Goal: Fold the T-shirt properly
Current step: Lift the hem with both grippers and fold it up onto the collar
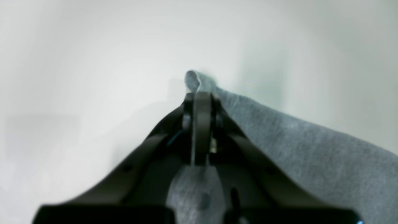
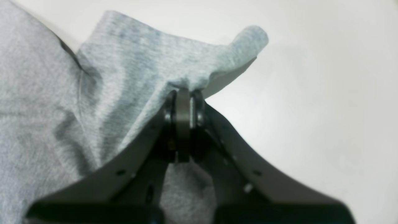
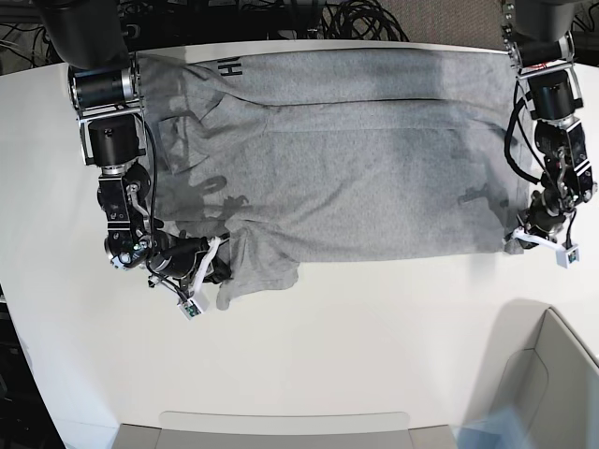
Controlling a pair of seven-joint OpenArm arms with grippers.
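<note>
T-shirt, heather-grey cotton, lies mostly spread on your white table; your left gripper and right gripper pinch its near edge, folding barely begun.

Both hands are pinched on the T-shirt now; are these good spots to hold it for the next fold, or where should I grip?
Keep them. The T-shirt lies spread flat, and its near edge is the free one. The right hand pinches the sleeve end, the left hand the opposite near corner, both entering from the table side. Holding both ends of that edge should probably let it lift evenly.
</note>
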